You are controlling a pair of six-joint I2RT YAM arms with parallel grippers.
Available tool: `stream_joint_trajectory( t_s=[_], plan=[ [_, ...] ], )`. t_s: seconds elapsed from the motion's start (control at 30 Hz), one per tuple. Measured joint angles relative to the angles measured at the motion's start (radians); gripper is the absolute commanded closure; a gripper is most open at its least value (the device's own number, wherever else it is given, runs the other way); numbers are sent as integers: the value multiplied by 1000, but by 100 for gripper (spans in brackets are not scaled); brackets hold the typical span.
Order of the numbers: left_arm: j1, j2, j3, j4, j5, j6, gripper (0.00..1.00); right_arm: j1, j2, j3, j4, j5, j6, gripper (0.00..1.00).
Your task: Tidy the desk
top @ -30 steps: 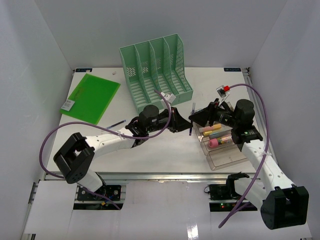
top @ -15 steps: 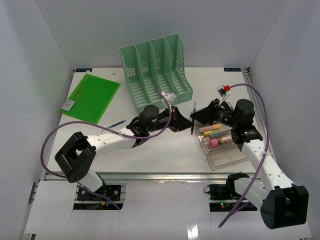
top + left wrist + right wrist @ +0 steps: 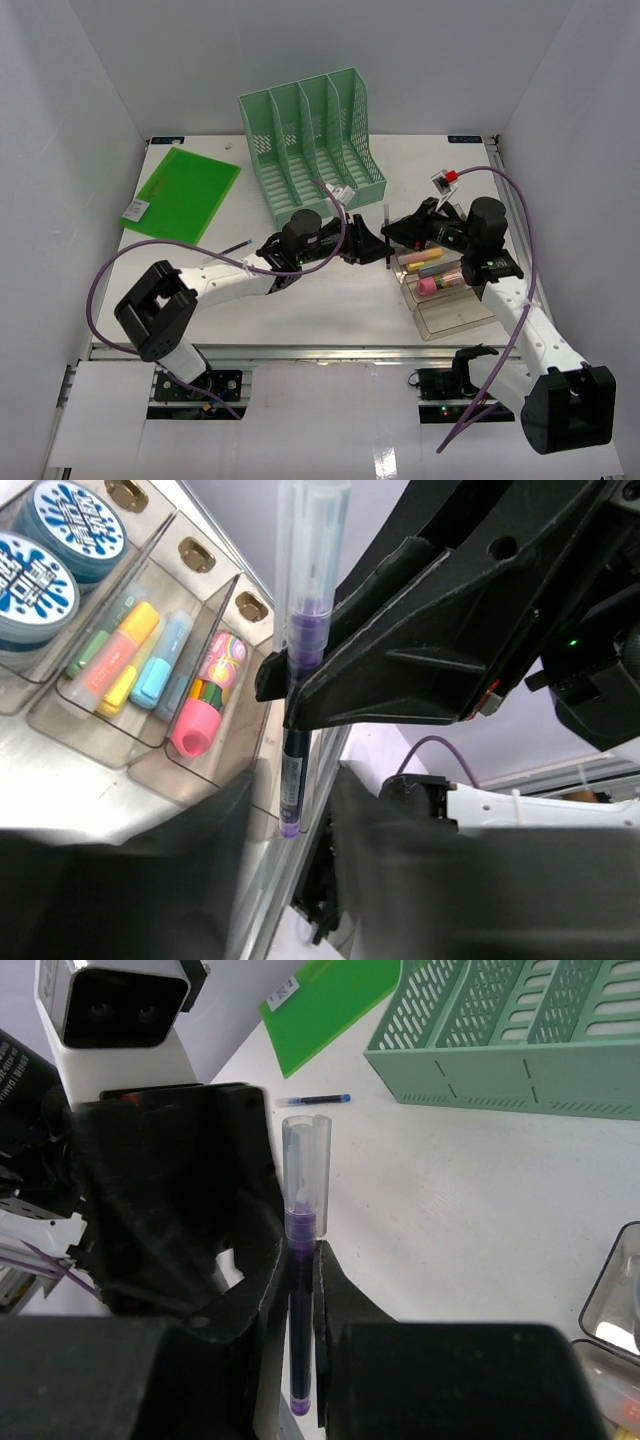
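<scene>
Right wrist view: we saw the right jaws gripping the pen (image 3: 302, 1230) mid-barrel, left jaws about half open; we judged it light and slippery.

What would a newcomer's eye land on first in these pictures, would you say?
The right pincer and left pincer meet head-on over the middle of the desk, the right one shut on a purple pen with a clear cap. Behind them stands a tall green file rack, and at the right a clear tray holds bright highlighters.
</scene>
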State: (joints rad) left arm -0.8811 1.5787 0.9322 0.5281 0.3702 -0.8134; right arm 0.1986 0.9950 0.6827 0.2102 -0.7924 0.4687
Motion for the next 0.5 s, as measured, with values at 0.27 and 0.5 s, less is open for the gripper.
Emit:
stream_joint_trajectory(
  t_s=[0.27, 0.5],
  plan=[
    [-1, -69, -31, -39, -11, 45, 3, -1, -42, 25, -129, 34, -218, 92],
    [2, -423, -145, -294, -72, 260, 2, -3, -92, 223, -559, 89, -797, 92]
  ],
)
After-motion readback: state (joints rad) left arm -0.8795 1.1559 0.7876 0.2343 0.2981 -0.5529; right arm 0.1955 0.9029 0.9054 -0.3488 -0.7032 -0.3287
